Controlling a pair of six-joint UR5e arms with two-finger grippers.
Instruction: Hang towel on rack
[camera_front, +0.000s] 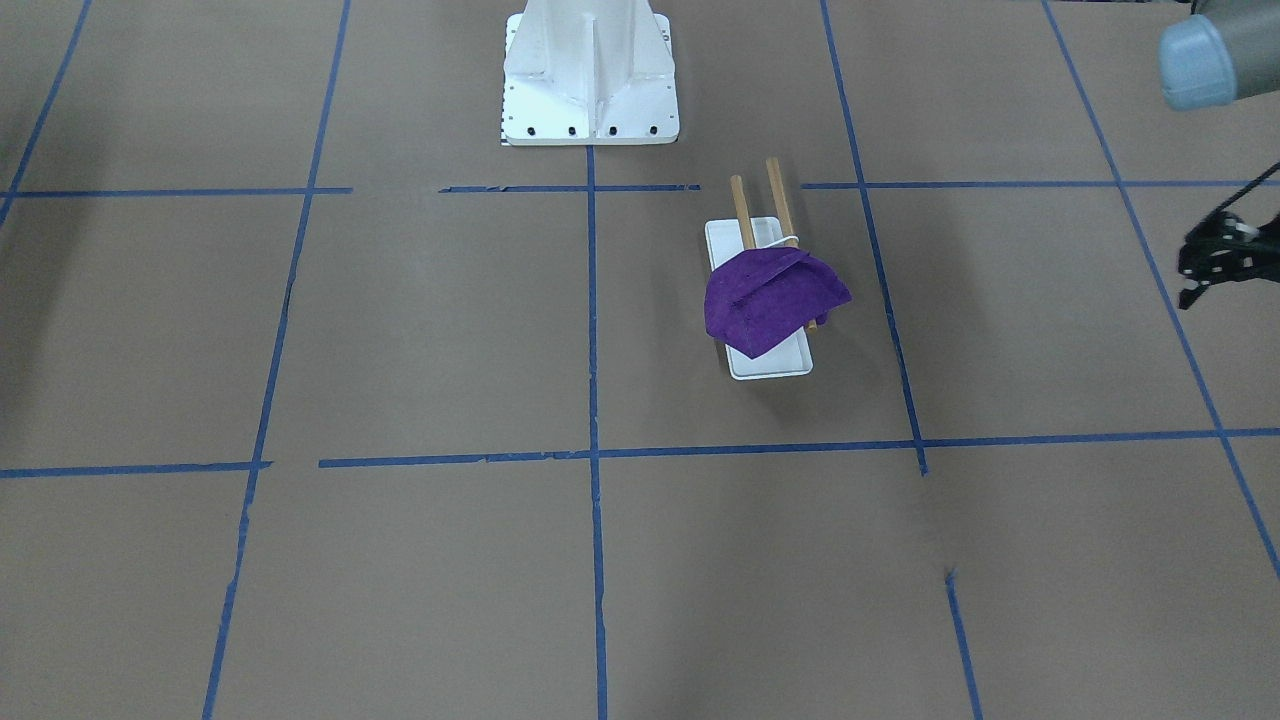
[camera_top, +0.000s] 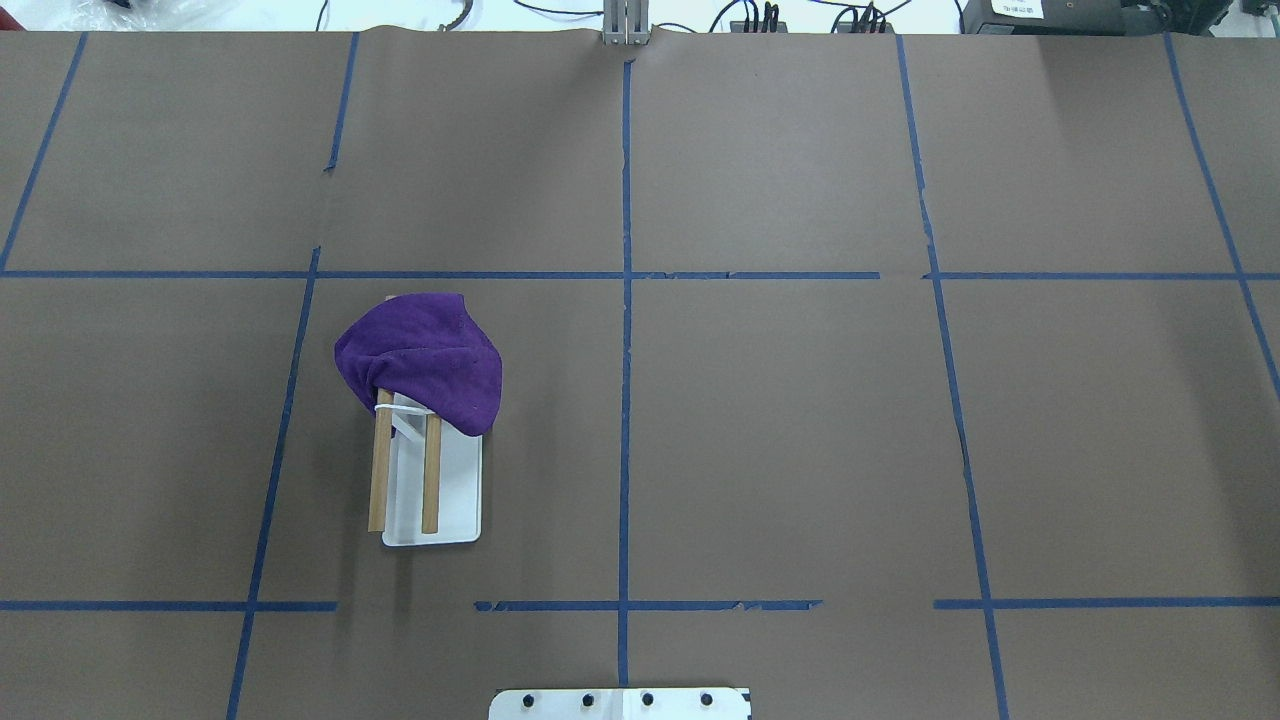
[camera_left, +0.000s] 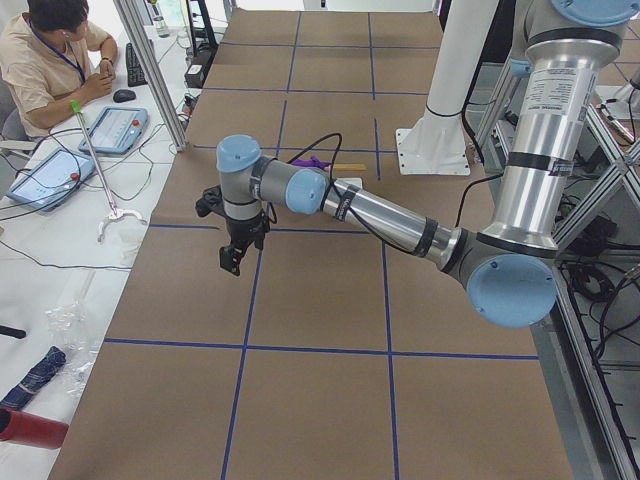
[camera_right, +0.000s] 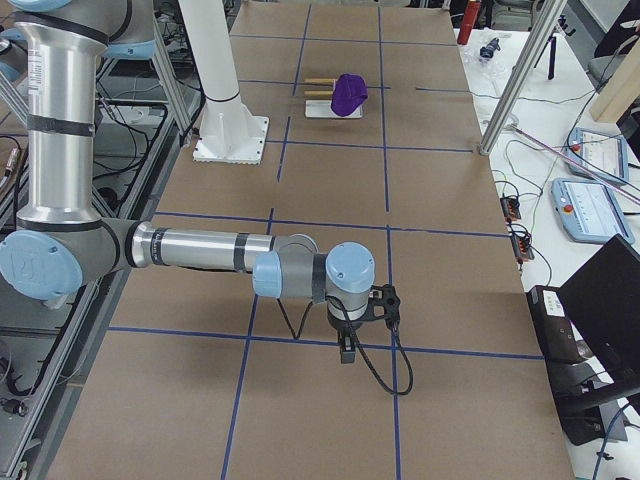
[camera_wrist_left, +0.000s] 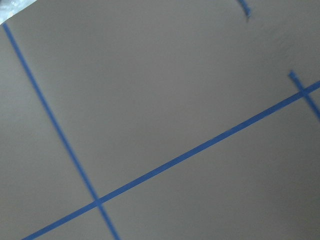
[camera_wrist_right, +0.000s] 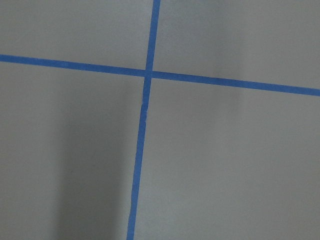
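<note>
1. Towel (camera_top: 420, 360), deep purple and bunched, lies draped over the ends of the rack's (camera_top: 455, 490) two wooden rods farthest from the robot, and covers that end of the white tray.
2. The rack stands on the robot's left half of the brown worktop (camera_top: 800, 450).
3. The left gripper (camera_front: 1215, 255) hangs over the worktop, well apart from the rack; its fingers are apart.
4. The right gripper (camera_right: 345, 345) points down at the worktop's opposite end; I cannot tell whether it is open or closed.

No legible text anywhere. Label (camera_left: 553, 95) on left arm (camera_left: 540, 170) link, upper right of left-side view, was too small to read. Same for white sticker (camera_top: 1017, 8) on black box (camera_top: 1090, 12), top right overhead.
</note>
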